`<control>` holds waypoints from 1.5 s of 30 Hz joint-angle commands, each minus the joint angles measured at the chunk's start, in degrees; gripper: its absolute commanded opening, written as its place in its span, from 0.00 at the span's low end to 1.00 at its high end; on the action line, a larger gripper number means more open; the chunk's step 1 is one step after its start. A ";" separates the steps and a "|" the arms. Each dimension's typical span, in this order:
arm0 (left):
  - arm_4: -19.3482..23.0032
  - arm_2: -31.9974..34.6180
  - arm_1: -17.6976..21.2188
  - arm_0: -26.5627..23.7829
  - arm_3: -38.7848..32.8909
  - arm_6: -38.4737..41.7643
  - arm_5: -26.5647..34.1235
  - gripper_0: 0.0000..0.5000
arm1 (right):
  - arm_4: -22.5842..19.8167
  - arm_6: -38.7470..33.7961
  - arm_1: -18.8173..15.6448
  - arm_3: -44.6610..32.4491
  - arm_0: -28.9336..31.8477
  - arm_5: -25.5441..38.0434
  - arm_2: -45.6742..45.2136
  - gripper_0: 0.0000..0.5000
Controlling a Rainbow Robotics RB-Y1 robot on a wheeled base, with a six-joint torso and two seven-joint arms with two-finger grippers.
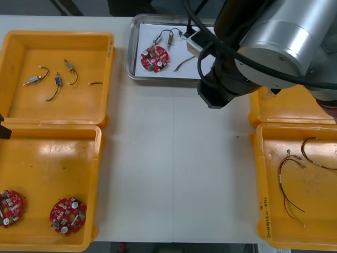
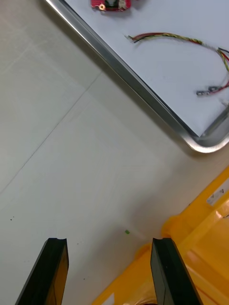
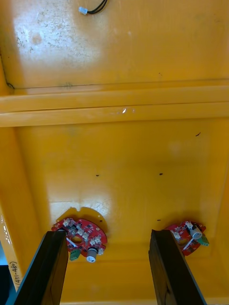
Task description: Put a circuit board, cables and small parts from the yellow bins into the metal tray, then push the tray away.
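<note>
The metal tray [image 1: 129,63], white inside, stands at the table's far middle. It holds a round red circuit board [image 1: 155,58], a black cable [image 1: 164,37] and a red and yellow cable [image 1: 184,63]. My right arm [image 1: 263,47] reaches over the tray's right end. Its gripper [image 2: 109,271] is open over bare table, just short of the tray's corner [image 2: 200,141], with the red and yellow cable [image 2: 167,37] lying inside. My left gripper [image 3: 107,271] hangs open over the near left bin [image 3: 119,162], with two circuit boards [image 3: 80,232] [image 3: 188,236] below it.
The far left bin [image 1: 31,105] holds black cables [image 1: 52,80] with small metal parts. Two boards [image 1: 67,215] [image 1: 9,205] lie in the near left bin [image 1: 52,168]. Red and yellow cables [image 1: 289,174] lie in the near right bin [image 1: 316,226]. A bin edge [image 2: 200,248] is beside my right fingers.
</note>
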 commanded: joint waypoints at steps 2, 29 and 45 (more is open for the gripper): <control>-0.40 1.77 -0.50 0.87 -1.42 -4.52 0.37 1.00 | -6.00 -9.04 -4.83 -2.46 4.05 0.19 -8.94 1.00; -0.40 1.77 -0.50 0.87 -1.42 -4.52 0.37 1.00 | -15.85 -9.13 -17.75 -9.58 33.05 0.19 -47.26 1.00; -0.40 1.77 -0.50 0.87 -1.42 -4.52 0.37 1.00 | -11.54 -2.36 -17.67 -8.79 46.76 0.19 -53.06 1.00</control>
